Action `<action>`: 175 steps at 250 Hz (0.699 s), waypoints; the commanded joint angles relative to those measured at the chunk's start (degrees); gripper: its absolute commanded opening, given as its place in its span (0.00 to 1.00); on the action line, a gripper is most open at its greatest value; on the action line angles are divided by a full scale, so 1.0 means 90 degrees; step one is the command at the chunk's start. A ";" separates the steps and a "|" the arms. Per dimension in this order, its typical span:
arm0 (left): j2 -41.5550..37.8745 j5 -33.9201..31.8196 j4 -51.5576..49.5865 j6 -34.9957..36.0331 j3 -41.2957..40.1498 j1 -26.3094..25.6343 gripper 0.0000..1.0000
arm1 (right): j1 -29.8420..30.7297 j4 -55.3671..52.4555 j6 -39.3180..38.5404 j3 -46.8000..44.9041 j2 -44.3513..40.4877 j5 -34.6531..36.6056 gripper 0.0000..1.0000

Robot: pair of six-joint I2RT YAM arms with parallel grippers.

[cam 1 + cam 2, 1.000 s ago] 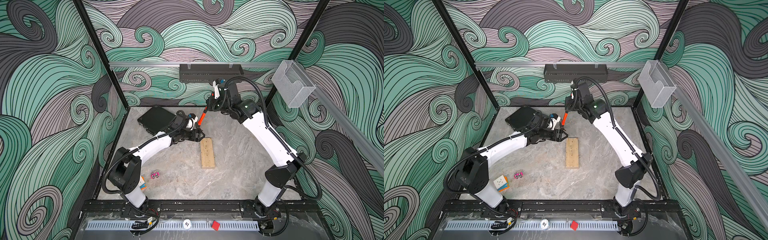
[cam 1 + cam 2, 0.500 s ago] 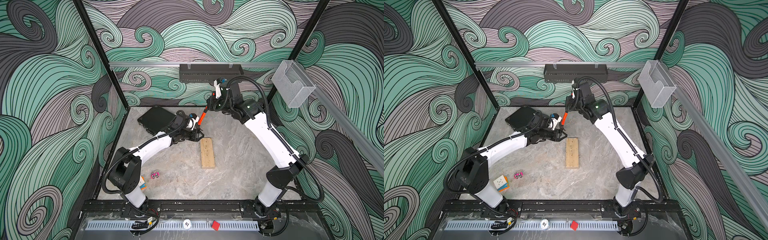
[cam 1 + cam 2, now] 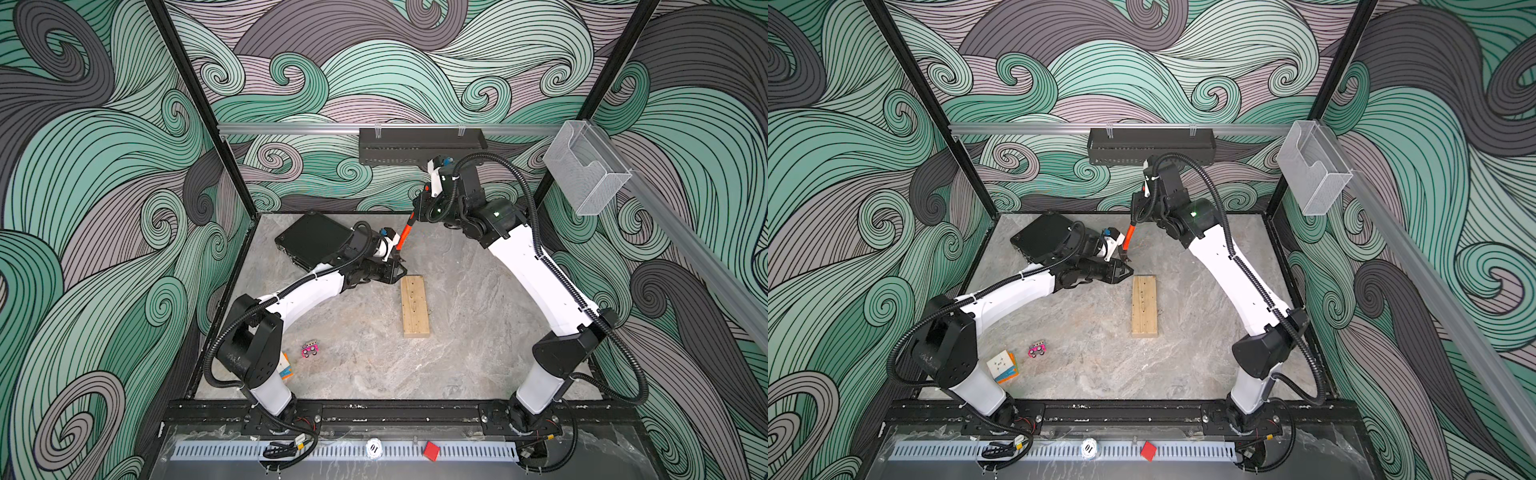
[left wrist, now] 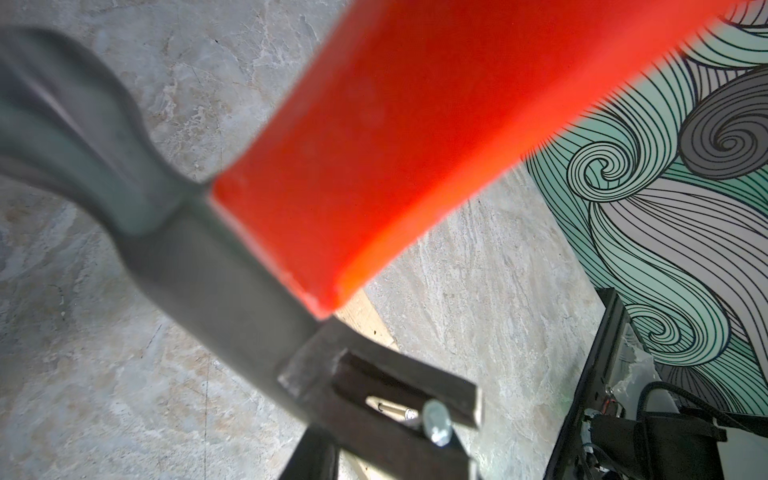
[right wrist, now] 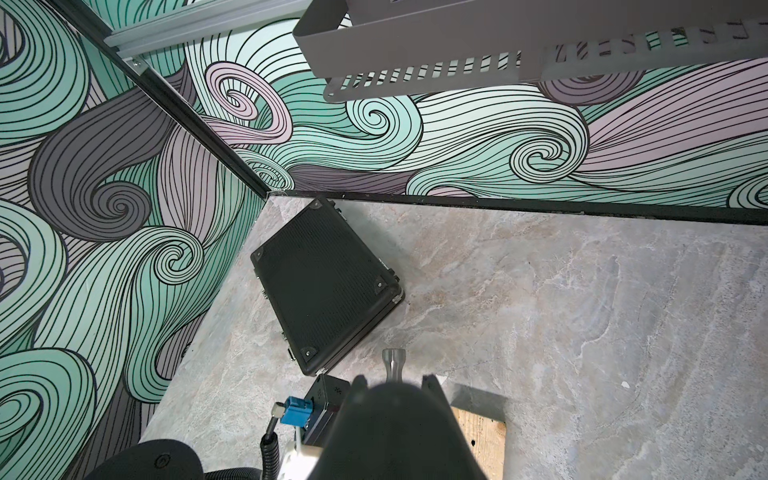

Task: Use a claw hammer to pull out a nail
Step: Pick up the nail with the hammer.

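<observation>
Orange plastic sheathes the neck of the claw hammer (image 3: 405,233), which slants just above the middle of both top views, with its black handle up to the right and its grey steel head down to the left. The right fingers (image 5: 432,386) are closed around that handle. In the left wrist view the head is smooth, dull steel. Its flat forked claw sits at the lower middle of the frame, with a bright, round-headed nail (image 4: 436,422) in the slot.

The head hangs at the upper end of a pale, grainy wooden block (image 3: 415,305), a long rectangle lying flat on the grey marbled tabletop (image 3: 478,353). The left fingers (image 3: 395,272), black and wedge-shaped, lie just left of that end, close by the head. I cannot tell whether they are open or pinching something.

Further left lies a black ribbed case (image 3: 309,239) with rounded corners. Toward the lower left are a small pink toy (image 3: 310,350) and a colourful cube (image 3: 1003,365). A dark perforated metal shelf (image 3: 419,145) hangs on the back wall at upper middle, and a silver metal mesh bin (image 3: 586,170) at upper right.
</observation>
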 commanded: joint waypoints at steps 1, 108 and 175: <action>-0.0162 -0.0026 0.0099 0.0101 0.0216 -0.0040 0.26 | 0.0011 0.0489 0.0126 0.0189 -0.0255 -0.0025 0.00; -0.0230 -0.0115 0.0052 0.0093 0.0226 -0.0040 0.00 | -0.0008 0.0492 0.0115 0.0180 -0.0250 0.0003 0.00; -0.0261 -0.0074 -0.0023 0.0102 0.0278 -0.0047 0.00 | -0.0030 0.0489 0.0097 0.0176 -0.0243 0.0030 0.00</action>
